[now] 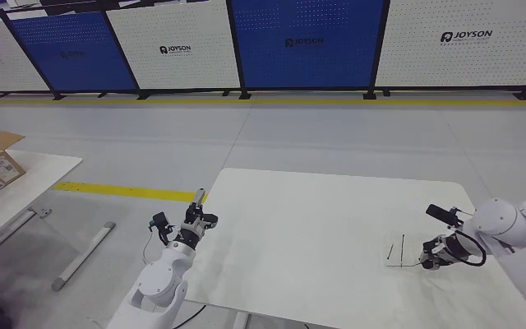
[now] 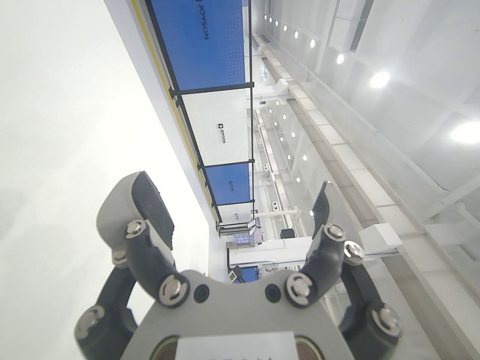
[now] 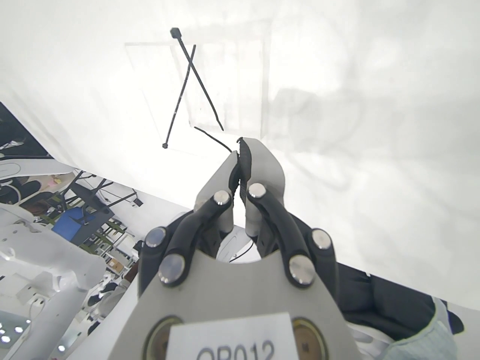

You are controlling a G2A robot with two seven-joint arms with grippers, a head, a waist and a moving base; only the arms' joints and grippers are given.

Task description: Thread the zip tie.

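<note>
Pick-up step, I judge: the right pincer [image 3: 238,147] is pinched shut on one end of a thin tie [image 3: 212,138] at the worktop's [image 1: 312,238] 4 o'clock; the left pincer [image 2: 232,181] gapes wide and empty at 9 o'clock; next, the left must take the other end for threading; the right wrist view resolves two crossed ties [image 3: 191,72] on a clear sheet [image 3: 243,76], mere lines from the top.

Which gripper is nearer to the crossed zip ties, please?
Right. The right gripper, shut on a third tie, sits beside the crossed zip ties; the left gripper is across the table.
</note>
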